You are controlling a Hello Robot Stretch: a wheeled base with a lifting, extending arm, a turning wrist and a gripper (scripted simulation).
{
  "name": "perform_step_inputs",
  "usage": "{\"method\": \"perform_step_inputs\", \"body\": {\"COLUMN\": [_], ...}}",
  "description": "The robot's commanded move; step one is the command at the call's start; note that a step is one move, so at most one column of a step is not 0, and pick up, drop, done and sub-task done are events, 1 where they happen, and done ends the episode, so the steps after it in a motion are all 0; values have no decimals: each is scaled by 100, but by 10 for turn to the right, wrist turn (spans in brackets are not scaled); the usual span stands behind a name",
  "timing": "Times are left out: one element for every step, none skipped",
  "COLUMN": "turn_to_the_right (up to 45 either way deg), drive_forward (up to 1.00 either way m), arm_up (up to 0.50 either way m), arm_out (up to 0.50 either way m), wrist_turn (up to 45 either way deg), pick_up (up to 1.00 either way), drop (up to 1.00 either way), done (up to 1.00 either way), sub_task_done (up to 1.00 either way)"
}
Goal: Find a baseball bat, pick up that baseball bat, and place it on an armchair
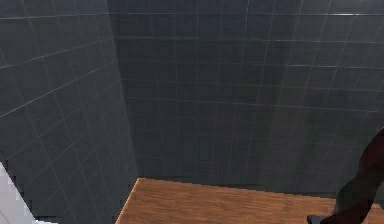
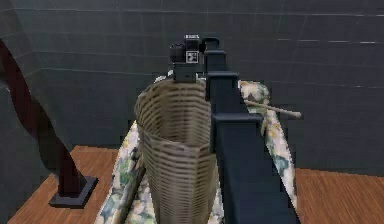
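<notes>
The end effector sits at the far end of the arm, above the flowered armchair and at the rim of a tan ribbed basket standing before it; I cannot tell whether it holds anything. A thin tan stick with a knobbed tip, perhaps the baseball bat's handle, pokes out over the armchair toward the arm side view's right. A dark stand rests on the wood floor left of the armchair.

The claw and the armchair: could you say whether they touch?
Cannot tell. The arm side view shows the claw at the top edge of the armchair, with neither contact nor gap plain.
</notes>
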Motion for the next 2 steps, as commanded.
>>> {"method": "perform_step_inputs", "body": {"turn_to_the_right": [0, 0], "drive_forward": [0, 0], "arm_up": [-38, -32], "arm_out": [0, 0], "wrist_turn": [0, 0], "pick_up": [0, 0], "drop": [0, 0], "done": [0, 0], "sub_task_done": [0, 0]}}
